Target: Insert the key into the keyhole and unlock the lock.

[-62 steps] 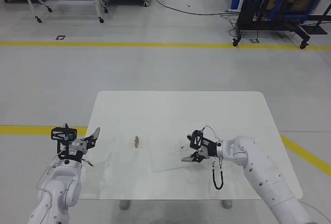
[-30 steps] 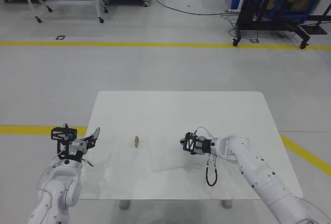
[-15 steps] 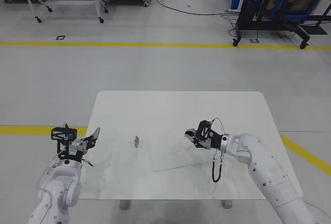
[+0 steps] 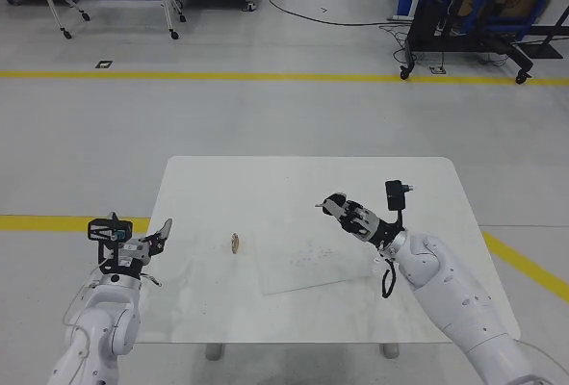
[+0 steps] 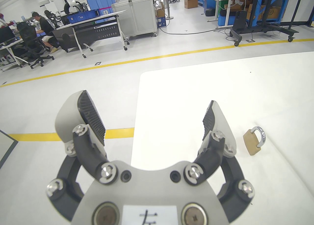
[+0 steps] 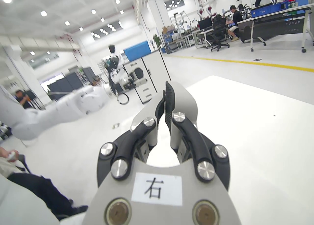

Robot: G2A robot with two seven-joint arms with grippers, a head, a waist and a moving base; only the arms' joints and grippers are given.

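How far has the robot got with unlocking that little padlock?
Nothing looks finished. The small brass padlock with a silver shackle lies on the white table, touched by neither gripper. The right gripper is raised and shut, perhaps on a key, too small to tell. The left gripper hangs open. Inserting and turning the key remain.

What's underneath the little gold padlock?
The padlock rests straight on the white table, with nothing showing between them. The spot directly beneath is covered by its brass body, so that part cannot be seen.
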